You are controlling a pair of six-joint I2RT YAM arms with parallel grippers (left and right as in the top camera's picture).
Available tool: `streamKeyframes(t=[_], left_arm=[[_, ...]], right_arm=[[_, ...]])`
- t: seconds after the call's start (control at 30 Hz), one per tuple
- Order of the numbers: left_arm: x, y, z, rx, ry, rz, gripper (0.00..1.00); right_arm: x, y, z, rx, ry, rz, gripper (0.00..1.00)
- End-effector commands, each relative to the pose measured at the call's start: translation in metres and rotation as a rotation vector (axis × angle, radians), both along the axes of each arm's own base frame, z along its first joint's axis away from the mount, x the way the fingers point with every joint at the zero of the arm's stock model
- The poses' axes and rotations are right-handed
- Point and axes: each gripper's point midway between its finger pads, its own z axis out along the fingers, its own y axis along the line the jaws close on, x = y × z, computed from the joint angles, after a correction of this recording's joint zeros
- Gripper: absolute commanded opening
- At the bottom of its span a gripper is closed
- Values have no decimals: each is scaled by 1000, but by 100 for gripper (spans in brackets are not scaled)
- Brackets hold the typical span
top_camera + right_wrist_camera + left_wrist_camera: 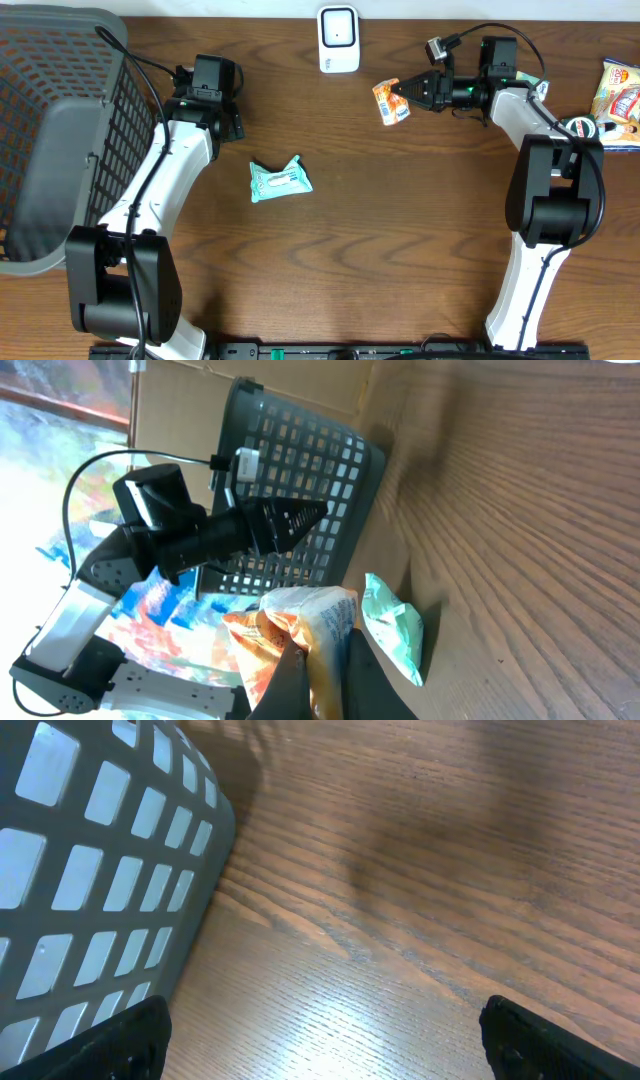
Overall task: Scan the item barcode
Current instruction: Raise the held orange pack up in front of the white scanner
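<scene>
Leftmost, a grey plastic basket (60, 130) sits at the edge of the bench (400, 250). Just beside it the left claw (340, 1045) hangs over bare wood, its jaws spread wide and holding nothing. A teal packet (280, 181) lies flat on the bench to its right, apart from both arms.

Further right, at the far edge, a small white device with a dark window (339, 39) lies face up; it is most likely the scanner. Just to its right and a little nearer the robot is the task's item, an orange snack packet (390, 102). The right claw (408, 95) is clamped shut on it, pinching it by one edge. That claw points leftward along the far side of the bench, so the packet sits at its tip. The packet's long axis runs roughly across the claw's line of reach.

From the right wrist view the crinkled orange film (300, 625) bulges out between the fingers (365, 675). Which face carries the barcode cannot be read.

Past the right arm, a few more snack bags (620, 95) lie at the bench's right edge.

The coming move turns on one relation: the scanner lies to the left of the held packet and slightly farther back. The right arm is much the nearer one. It probably needs a short carry leftward and a turn of the wrist, so the printed face meets the window.
</scene>
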Motion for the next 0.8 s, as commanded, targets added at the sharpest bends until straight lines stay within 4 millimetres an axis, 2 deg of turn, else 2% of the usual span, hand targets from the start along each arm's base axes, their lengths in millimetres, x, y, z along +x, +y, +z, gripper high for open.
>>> streamKeyframes(t=[0.0, 0.77], left_arm=[[2, 2, 6, 12, -13, 2, 98], [2, 2, 6, 12, -13, 2, 98]], right_arm=[[-1, 2, 2, 12, 4, 13, 1], [-2, 15, -3, -17, -9, 20, 1]])
